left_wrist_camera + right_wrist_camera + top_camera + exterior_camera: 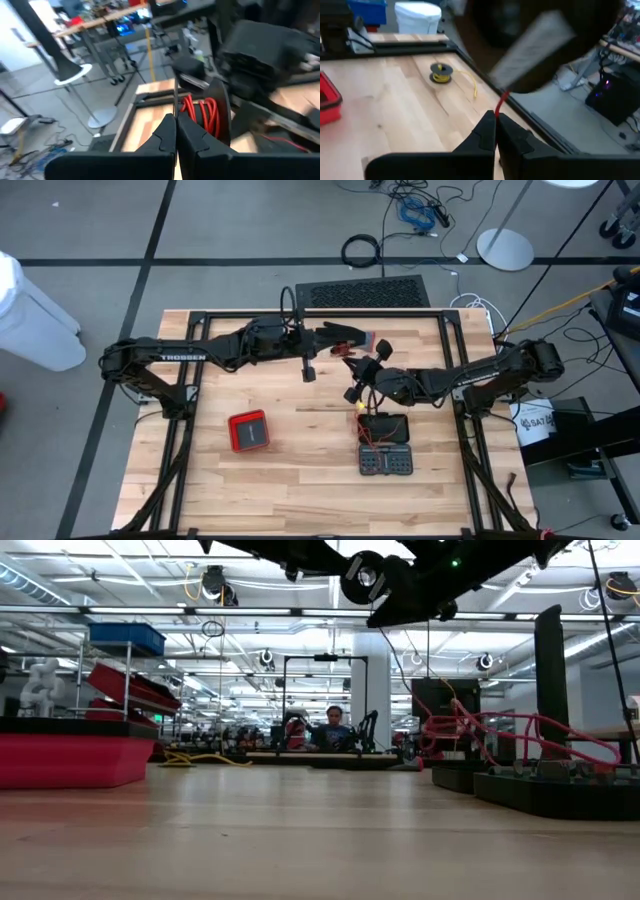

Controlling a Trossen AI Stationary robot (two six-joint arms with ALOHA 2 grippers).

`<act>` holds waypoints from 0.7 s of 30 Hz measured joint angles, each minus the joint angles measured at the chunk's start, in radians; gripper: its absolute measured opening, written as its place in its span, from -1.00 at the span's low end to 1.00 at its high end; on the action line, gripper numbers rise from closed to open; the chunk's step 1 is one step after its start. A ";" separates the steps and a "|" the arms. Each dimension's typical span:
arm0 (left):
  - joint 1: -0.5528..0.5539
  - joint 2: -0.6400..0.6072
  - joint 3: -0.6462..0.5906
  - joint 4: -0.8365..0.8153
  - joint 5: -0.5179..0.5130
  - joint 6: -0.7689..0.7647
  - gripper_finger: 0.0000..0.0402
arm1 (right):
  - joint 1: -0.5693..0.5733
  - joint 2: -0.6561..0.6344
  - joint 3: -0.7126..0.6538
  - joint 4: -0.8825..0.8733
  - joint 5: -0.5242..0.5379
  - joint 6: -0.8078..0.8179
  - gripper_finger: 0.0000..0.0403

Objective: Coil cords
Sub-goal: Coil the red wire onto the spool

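Note:
A black reel wound with red cord (202,112) hangs above the table's middle, between my two grippers (367,366). My left gripper (175,120) comes from the table's left (340,346) and is shut on the rim of the black reel. My right gripper (496,116) comes from the right (356,390) and is shut on a red cord that leads up to the blurred dark reel (530,45). A small reel of yellow cord (440,73) stands on the table, its yellow tail lying loose on the wood. My left gripper pinches the reel's thin rim between its two fingertips. The rim sits right in the tips, clear of the table. My right gripper pinches the red cord (500,106) between its fingertips. The cord rises from the tips to the reel above, clear of the table.
A red box (249,430) lies near the left. A dark board with red wires (385,446) lies near the right. The black reel of red cord hangs at the far middle. A thick black cable ring (361,250) lies on the floor beyond.

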State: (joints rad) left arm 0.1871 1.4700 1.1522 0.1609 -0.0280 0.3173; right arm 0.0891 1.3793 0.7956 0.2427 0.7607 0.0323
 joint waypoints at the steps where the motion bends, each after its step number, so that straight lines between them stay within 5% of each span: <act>1: 0.000 0.000 0.000 0.010 -0.017 -0.005 -1.00 | 0.000 0.008 0.000 0.023 0.001 -0.012 -1.00; 21: -0.034 0.131 -0.001 0.176 -0.233 0.035 -1.00 | -0.001 0.087 -0.001 0.259 -0.046 -0.146 -1.00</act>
State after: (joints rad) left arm 0.1532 1.6006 1.1517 0.3372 -0.2607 0.3526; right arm 0.0879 1.4662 0.7948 0.5014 0.7144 -0.1140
